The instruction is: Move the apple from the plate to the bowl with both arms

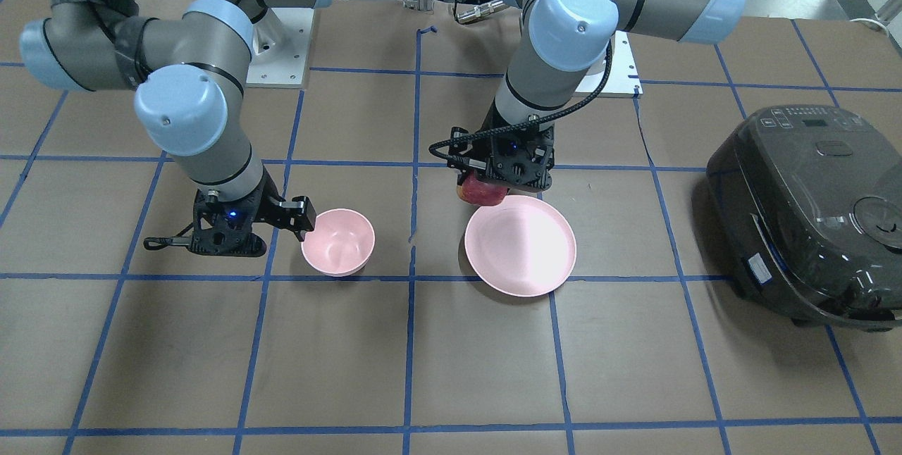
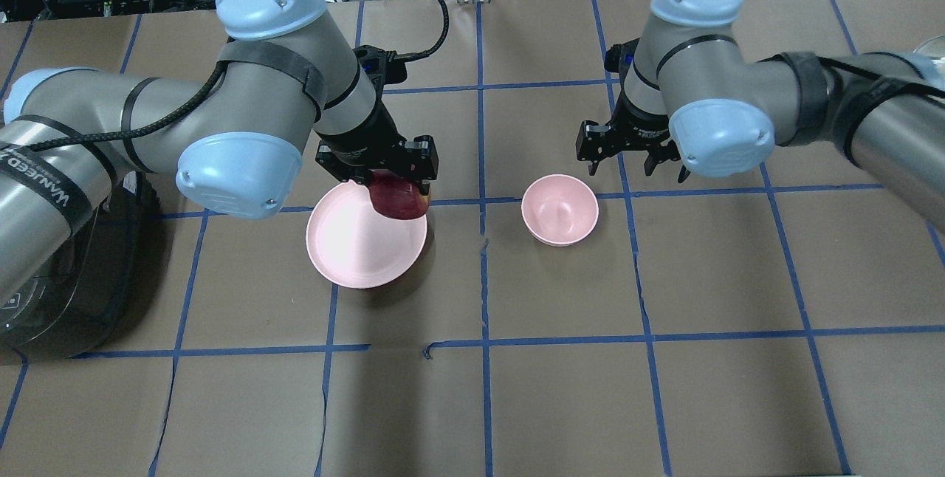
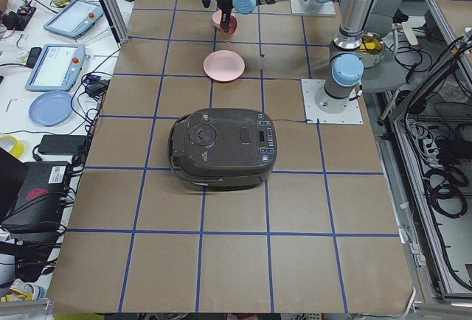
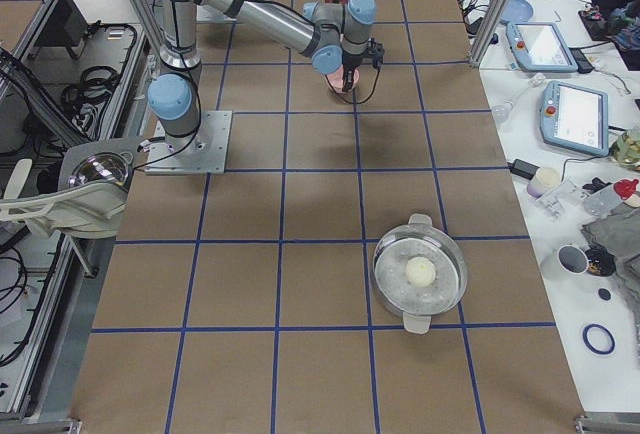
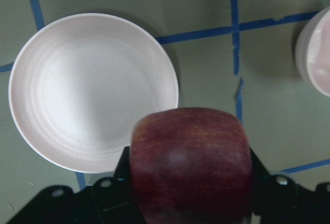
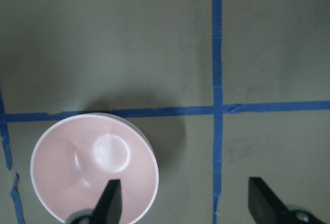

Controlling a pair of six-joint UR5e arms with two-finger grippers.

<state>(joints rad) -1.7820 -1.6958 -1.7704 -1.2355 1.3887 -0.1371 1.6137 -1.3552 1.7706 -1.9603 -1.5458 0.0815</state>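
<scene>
My left gripper (image 2: 391, 185) is shut on the dark red apple (image 2: 397, 198) and holds it in the air over the plate's edge nearest the bowl. The apple fills the lower middle of the left wrist view (image 5: 191, 162) and also shows in the front view (image 1: 481, 193). The pale pink plate (image 2: 354, 244) lies bare below it (image 1: 525, 247) (image 5: 77, 95). The small pink bowl (image 2: 559, 210) stands empty to the plate's right (image 1: 338, 241) (image 6: 93, 175). My right gripper (image 2: 633, 159) is open and empty, hovering just behind the bowl; one of its fingers (image 6: 109, 203) shows over the bowl's rim.
A black rice cooker (image 1: 810, 215) sits at the table's end on my left side (image 3: 221, 147). A metal pot (image 4: 420, 274) with a pale round thing in it stands at the end on my right. Blue tape lines grid the brown table.
</scene>
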